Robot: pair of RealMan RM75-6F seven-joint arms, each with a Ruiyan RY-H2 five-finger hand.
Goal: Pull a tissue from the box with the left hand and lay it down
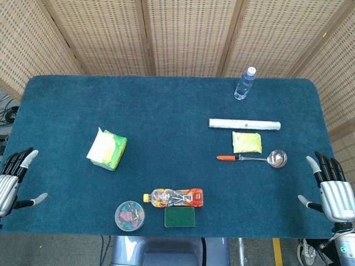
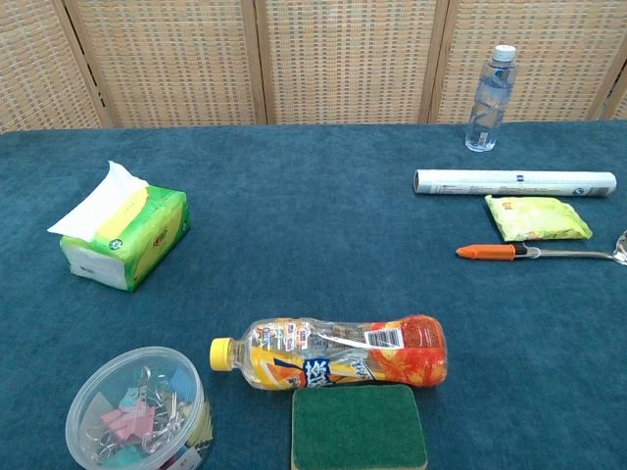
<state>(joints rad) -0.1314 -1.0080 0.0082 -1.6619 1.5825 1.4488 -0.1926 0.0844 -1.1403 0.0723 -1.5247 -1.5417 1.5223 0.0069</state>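
A green and yellow tissue box (image 1: pixel 111 149) (image 2: pixel 127 235) lies on the blue table, left of centre, with a white tissue (image 1: pixel 99 146) (image 2: pixel 96 206) sticking out of its top. My left hand (image 1: pixel 12 178) hovers at the table's left edge, well left of the box, fingers spread and empty. At the right edge my right hand (image 1: pixel 330 187) is likewise spread and holds nothing. The chest view shows neither hand.
A juice bottle (image 1: pixel 175 197), a green sponge (image 1: pixel 179 216) and a tub of clips (image 1: pixel 130 215) sit near the front edge. On the right lie a white roll (image 1: pixel 244 124), a yellow packet (image 1: pixel 246 142), a ladle (image 1: pixel 255 158) and a water bottle (image 1: pixel 244 83).
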